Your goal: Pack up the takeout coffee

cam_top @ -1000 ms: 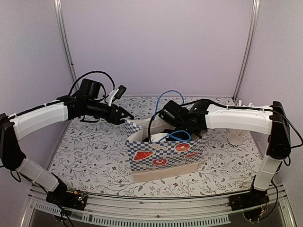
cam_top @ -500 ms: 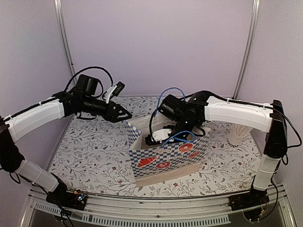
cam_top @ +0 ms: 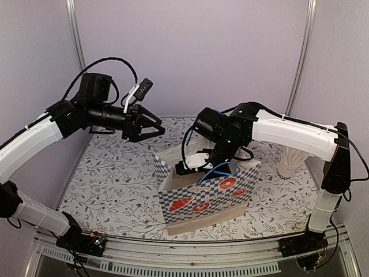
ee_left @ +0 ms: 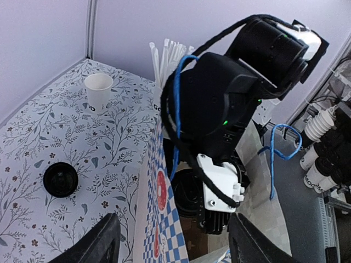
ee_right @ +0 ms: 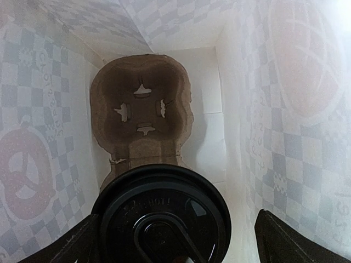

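The takeout coffee shows in the right wrist view as a round black lid [ee_right: 162,216], standing at the bottom of the checkered paper bag [cam_top: 202,193] on the near end of a brown cardboard carrier [ee_right: 140,109]. My right gripper [ee_right: 176,233] hangs open over it inside the bag, one finger on each side of the lid and the right finger [ee_right: 296,241] well clear of it. From the left wrist the same lid [ee_left: 186,192] is partly hidden under the right gripper [ee_left: 219,219]. My left gripper [cam_top: 151,128] is open and empty, raised above and left of the bag's rim.
A lidless white cup [ee_left: 98,92] and a loose black lid [ee_left: 60,179] sit on the floral table beyond the bag. A cup of white sticks [cam_top: 291,158] stands at the back right. Blue bag handles [cam_top: 222,168] arch beside the right wrist. Side walls enclose the table.
The right gripper has opened wide and risen inside the bag, leaving the cup standing in the carrier. The left arm has lifted up and away from the bag's left rim.
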Available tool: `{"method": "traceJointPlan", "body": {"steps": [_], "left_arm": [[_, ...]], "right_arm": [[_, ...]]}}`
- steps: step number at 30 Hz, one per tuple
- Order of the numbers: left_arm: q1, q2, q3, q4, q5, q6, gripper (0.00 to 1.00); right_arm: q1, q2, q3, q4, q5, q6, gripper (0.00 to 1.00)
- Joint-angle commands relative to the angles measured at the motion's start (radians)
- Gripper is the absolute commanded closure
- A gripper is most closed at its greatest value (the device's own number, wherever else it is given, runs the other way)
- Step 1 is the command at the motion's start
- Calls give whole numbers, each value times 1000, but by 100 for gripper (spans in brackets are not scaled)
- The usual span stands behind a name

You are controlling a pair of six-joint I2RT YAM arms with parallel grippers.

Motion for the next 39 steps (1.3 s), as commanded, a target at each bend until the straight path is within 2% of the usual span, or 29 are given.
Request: {"method": "traceJointPlan", "body": {"steps": [1,7,23,27,30,36,39], "left_arm": [[-85,49,77,-104,-100,60,31],[-147,112,107,-147,-190,78,37],[-214,225,174,-209,-243,52,65],[-215,225,184,-207,-267,45,78],[-218,227,194,-209,-273,38,84],[-221,223,196,-210,-306,38,98],[-222,209,181,-203,-335,38,100]], "right_arm": [[8,-45,23,-43,-28,-14,1],[11,-76,32,-55,-11,-23,1],[27,-104,43,-59,13,-33,1],[32,-121,72,-76,20,-45,1],[33,-134,105,-81,23,-58,1],[42,-167,147,-161,-63,-130,1],[54,-193,153,-185,-95,-156,1]]}}
